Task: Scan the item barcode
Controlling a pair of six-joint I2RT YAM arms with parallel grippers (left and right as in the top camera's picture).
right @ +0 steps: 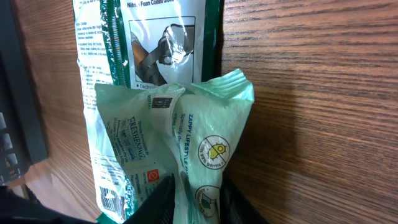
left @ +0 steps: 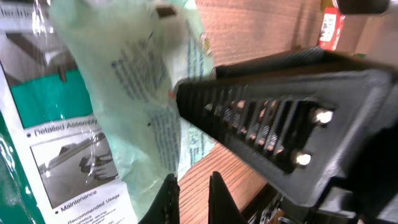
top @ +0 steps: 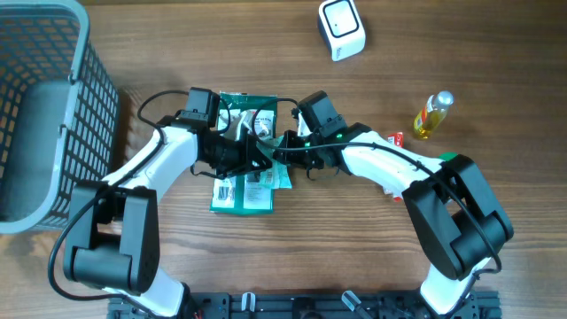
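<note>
Wood grain ran across the table (top: 496, 80) in the overhead view, with a grey mesh basket (top: 84, 35) at the left edge, a white scanner (top: 342, 28) at the far side, and a yellow bottle (top: 431, 115) and a small red packet (top: 397, 138) to the right. My left pincer (top: 246, 152) and my right pincer (top: 282, 151) met at the middle, over a green pack (top: 244, 197) that lay flat on the table. Between them was the pale green pouch (top: 270, 173), well apart from the scanner. From my left wrist, the pouch hung crumpled in front of the green pack's printed face. Its lower edge ran down to my left fingers (left: 166, 199), which were shut beside it. A black ribbed part of my right arm (left: 280, 118) crossed just beside it. From my right wrist, the pouch stood between my right fingers (right: 155, 199), one on each side. I could not tell whether they pressed it or stood free of it. A barcode (right: 112, 200) showed near the pouch's lower left corner, and the green pack lay behind it on the wood.
</note>
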